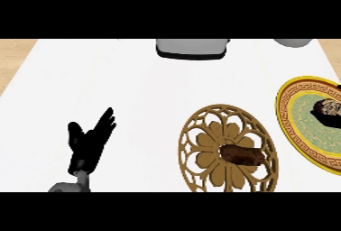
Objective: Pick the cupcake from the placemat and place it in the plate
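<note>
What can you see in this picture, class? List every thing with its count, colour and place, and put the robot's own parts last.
placemat: one, tan openwork with a flower pattern, lower centre-right of the counter
brown item: one, dark brown, lying on the placemat, right of its middle
plate: one, yellow rim with a green centre, right edge, partly cut off
cupcake: one, dark with a pale speckled top, on the plate
grey appliance: one, grey with a dark base, top centre
grey object: one, top right, mostly cut off
counter: one, white top
left hand: one, black, open, fingers up, lower left
</note>
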